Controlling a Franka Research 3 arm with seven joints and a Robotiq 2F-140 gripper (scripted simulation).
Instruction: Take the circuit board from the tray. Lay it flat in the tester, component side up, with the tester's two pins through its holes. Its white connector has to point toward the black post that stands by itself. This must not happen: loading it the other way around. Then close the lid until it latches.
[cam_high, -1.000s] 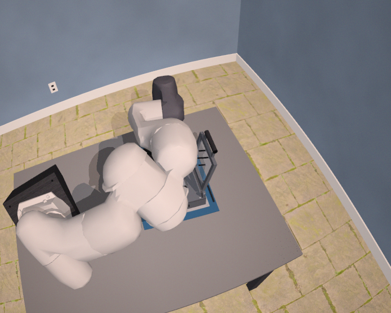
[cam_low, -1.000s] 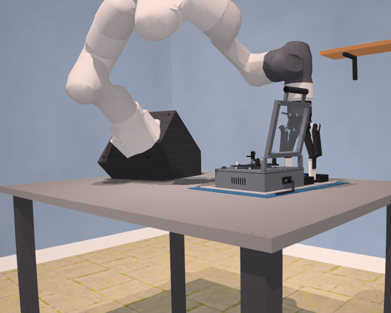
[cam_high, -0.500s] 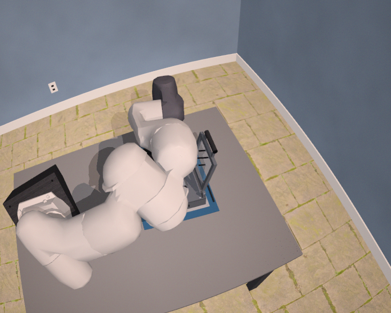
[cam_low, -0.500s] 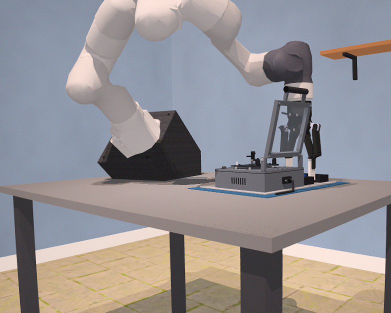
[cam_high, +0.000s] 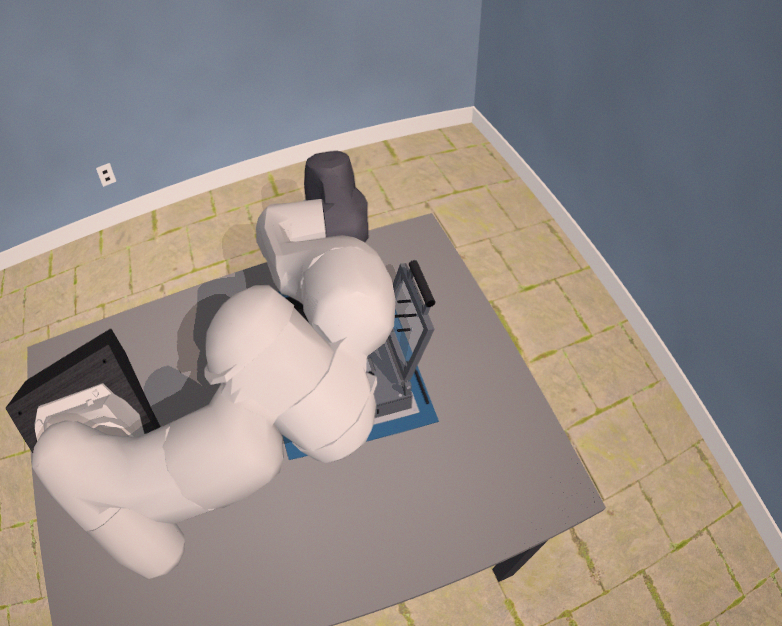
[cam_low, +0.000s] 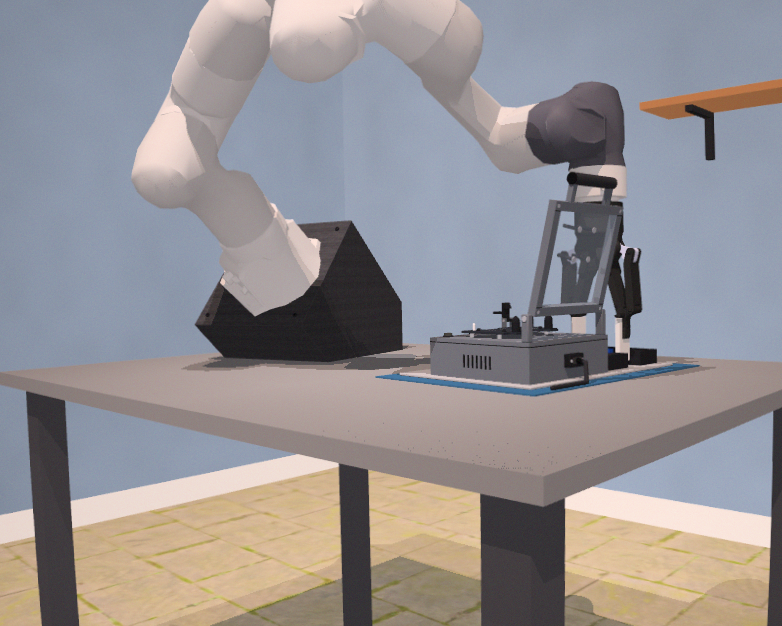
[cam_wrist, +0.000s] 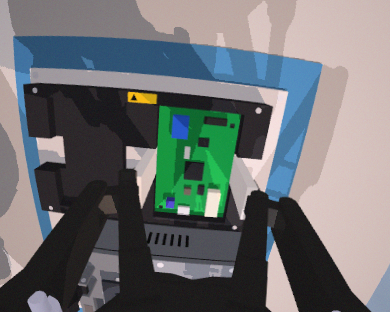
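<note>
Here, the raised lid (cam_high: 425, 331) (cam_low: 542, 257) stands beside the jaws (cam_low: 600, 336).

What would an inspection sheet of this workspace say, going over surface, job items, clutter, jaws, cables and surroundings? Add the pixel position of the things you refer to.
Surface: grey table (cam_high: 456, 469) (cam_low: 326, 404), blue mat (cam_high: 427, 412) (cam_low: 541, 391) (cam_wrist: 300, 115) under the tester.
Job's things: green circuit board (cam_wrist: 172, 165) in the black tray (cam_wrist: 95, 150), component side up; tester (cam_low: 482, 359) lid (cam_low: 542, 261) raised.
Clutter: nothing seen.
Grippers: jaws open, one either side of the board; contact not evident.
Cables: short black lead at the tester's side (cam_low: 586, 372).
Surroundings: blue walls, tiled floor, wall outlet (cam_high: 106, 174), orange shelf (cam_low: 717, 97).
</note>
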